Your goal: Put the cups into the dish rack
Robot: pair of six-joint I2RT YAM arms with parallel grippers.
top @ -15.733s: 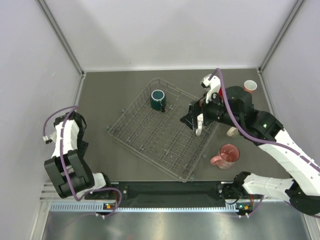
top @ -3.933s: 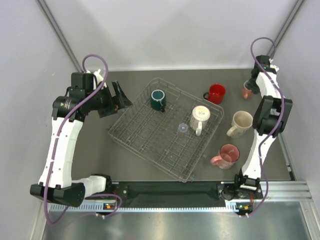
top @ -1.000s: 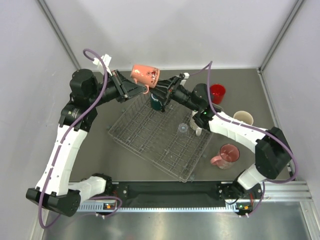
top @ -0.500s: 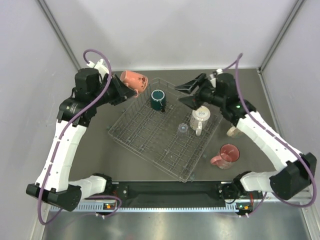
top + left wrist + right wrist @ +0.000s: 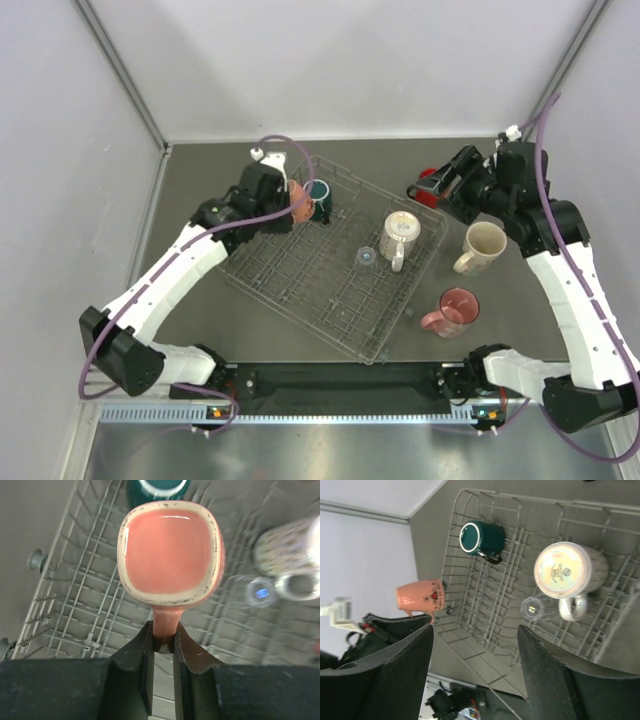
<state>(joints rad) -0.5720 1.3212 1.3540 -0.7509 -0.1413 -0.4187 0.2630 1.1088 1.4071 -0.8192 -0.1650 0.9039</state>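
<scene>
- My left claw is pinched tight on the handle of the salmon mug, one finger on each side of it.
- The mug is tipped on its side. A squarish pink face ringed in cream points back at my wrist camera.
- It hangs over the far-left part of the rack, just left of the teal mug. I cannot tell whether it touches the wires or the teal mug.
- The teal mug stands mouth down inside the rack at its far corner.
- A patterned mug is also in the rack, on the right side, with its handle toward the near edge.
- The glass is in the rack just left of and a little nearer than the patterned mug, close to its handle.
- My right claw is spread wide and holds nothing. From its wrist I look down between the fingers at the rack and the two mugs and the glass in it, with the salmon mug off to the side.
- That claw hovers at the far right of the table, over the red mug, which it mostly hides.
- The cream mug stands on the table right of the rack, mouth up.
- The pink mug stands nearer than the cream one, by the rack's near-right edge.
</scene>
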